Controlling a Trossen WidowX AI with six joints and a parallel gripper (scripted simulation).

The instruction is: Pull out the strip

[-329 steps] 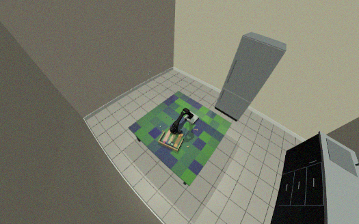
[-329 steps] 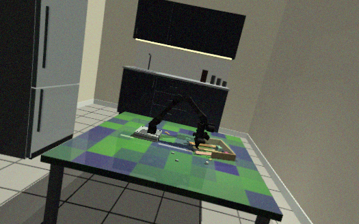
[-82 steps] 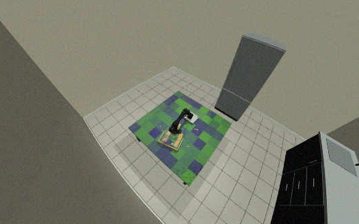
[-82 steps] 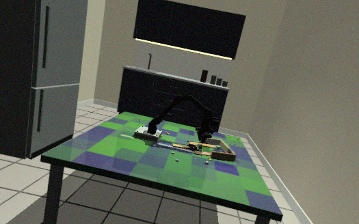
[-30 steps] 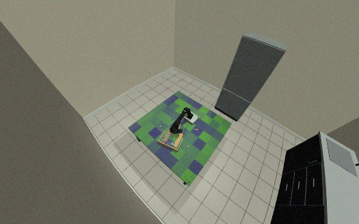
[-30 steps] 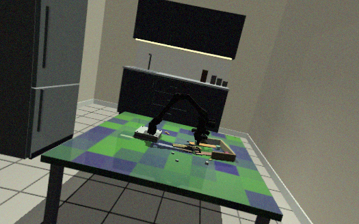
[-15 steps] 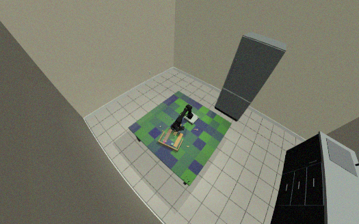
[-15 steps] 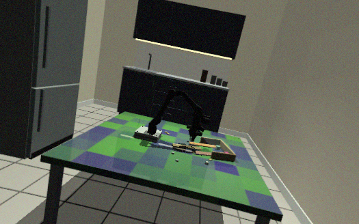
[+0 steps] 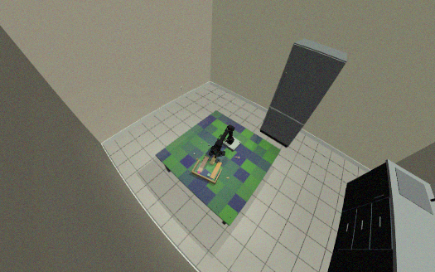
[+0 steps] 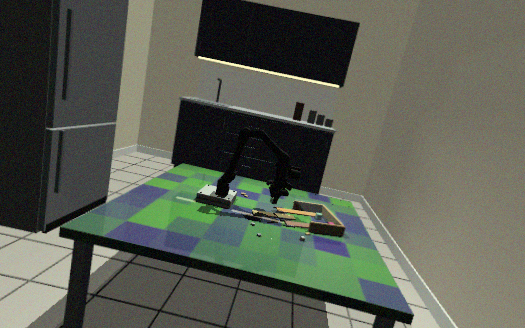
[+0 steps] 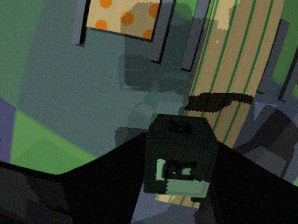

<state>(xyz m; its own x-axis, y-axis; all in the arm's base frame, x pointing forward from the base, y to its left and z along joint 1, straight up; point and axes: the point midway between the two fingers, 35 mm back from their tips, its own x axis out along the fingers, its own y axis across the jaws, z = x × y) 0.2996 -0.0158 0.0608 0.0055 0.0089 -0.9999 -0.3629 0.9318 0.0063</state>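
My gripper (image 9: 214, 157) (image 10: 275, 198) (image 11: 177, 143) is shut on the labelled cube and holds it above the table. The cube (image 11: 180, 131) is dark, with a dark letter on a pale patch facing the wrist camera; the fingers cover its sides. A tan strip with green lines (image 11: 235, 55) runs beneath the held cube in the wrist view, apparently lower down. A tan strip with orange dots (image 11: 127, 19) ends at the upper left between dark rails. An orange-looking strip (image 9: 216, 169) (image 10: 296, 212) reaches into the wooden frame.
The wooden frame (image 9: 203, 178) (image 10: 327, 230) stands beyond the gripper with a small teal block (image 9: 209, 175) (image 10: 319, 215) and a pink block (image 9: 200, 171) inside. Thin dark rails (image 11: 197, 35) flank the strips. Small bits lie around on the patchwork table (image 9: 247, 178) (image 10: 171, 235). The arm's white base (image 9: 234, 143) (image 10: 210, 196) is behind.
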